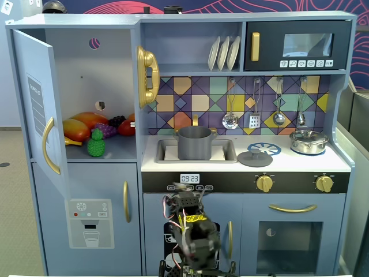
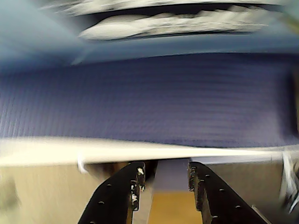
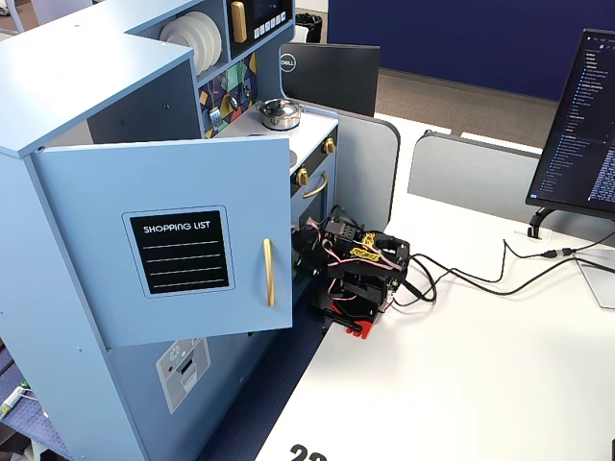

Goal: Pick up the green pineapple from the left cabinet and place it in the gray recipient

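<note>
The green pineapple [image 1: 95, 143], a small bumpy bright green toy fruit with a leafy top, is not in your pincer. In the wrist view your black two-finger pincer [image 2: 166, 179] has its fingers spread apart with nothing between them, and the picture past them is too blurry to make out. In both fixed views your arm [image 1: 193, 236] sits folded low in front of the toy kitchen, well apart from the fruit. The pineapple stands on the shelf of the tall light blue left cabinet [image 1: 86, 69], whose door [image 3: 183, 254] is open, just in front of the purple grapes [image 1: 108, 128]. The plain gray recipient [image 1: 195, 143], a round pot, sits in the sink [image 1: 228, 151].
</note>
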Robot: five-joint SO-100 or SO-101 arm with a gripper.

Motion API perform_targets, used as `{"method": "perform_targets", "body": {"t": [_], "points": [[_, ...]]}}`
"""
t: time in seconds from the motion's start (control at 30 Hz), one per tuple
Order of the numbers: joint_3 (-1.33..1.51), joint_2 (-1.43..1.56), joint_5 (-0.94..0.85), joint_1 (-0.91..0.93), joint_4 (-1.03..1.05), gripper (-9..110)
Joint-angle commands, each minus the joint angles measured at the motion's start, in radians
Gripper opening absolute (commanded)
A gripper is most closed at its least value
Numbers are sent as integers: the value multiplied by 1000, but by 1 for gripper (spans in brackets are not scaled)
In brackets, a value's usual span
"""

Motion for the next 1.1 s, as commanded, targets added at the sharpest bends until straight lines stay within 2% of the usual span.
{"method": "perform_targets", "body": {"t": [0.0, 0.07, 0.17, 0.37, 0.73, 1.07], "points": [[-43, -160, 84, -313, -911, 3], [-100, -250, 40, -430, -1098, 7], [-221, -279, 21, -543, -1135, 13], [-417, -402, -101, -620, -1144, 20], [-672, -689, -150, -537, -1258, 31], [-808, -871, -31, -488, -1333, 39]]}}
